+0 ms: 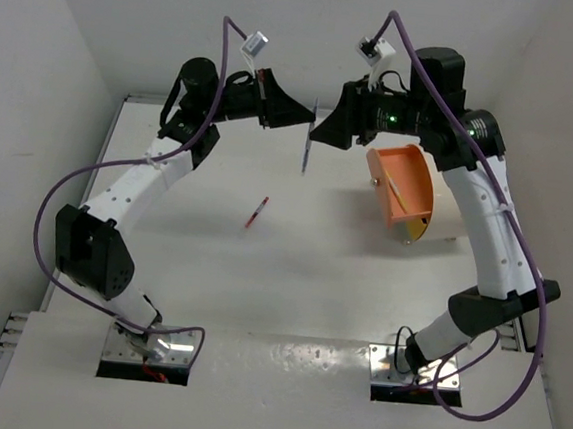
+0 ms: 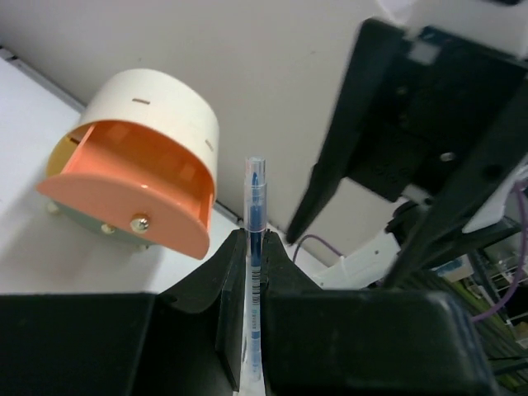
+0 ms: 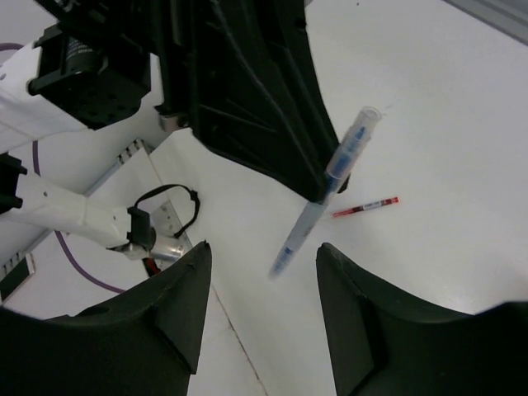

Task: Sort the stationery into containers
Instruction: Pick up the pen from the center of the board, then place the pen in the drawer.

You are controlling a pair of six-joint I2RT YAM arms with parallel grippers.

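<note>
My left gripper (image 1: 304,128) is raised at mid-back and is shut on a blue pen (image 1: 306,148) that hangs from its tips. The pen (image 2: 254,247) stands pinched between the left fingers. My right gripper (image 1: 319,132) faces it from the right, open, its fingertips close to the pen. In the right wrist view the pen (image 3: 323,191) shows tilted just beyond my open right gripper (image 3: 262,256). A red pen (image 1: 257,212) lies on the table at centre; it also shows in the right wrist view (image 3: 366,206). The cream drum container (image 2: 157,115) has its orange drawer (image 1: 403,185) pulled out, with a thin pen inside.
White walls close the table at the back and sides. The container stands at the back right beside the right arm (image 1: 487,222). The left arm (image 1: 139,182) arches over the left side. Cables loop from both arms.
</note>
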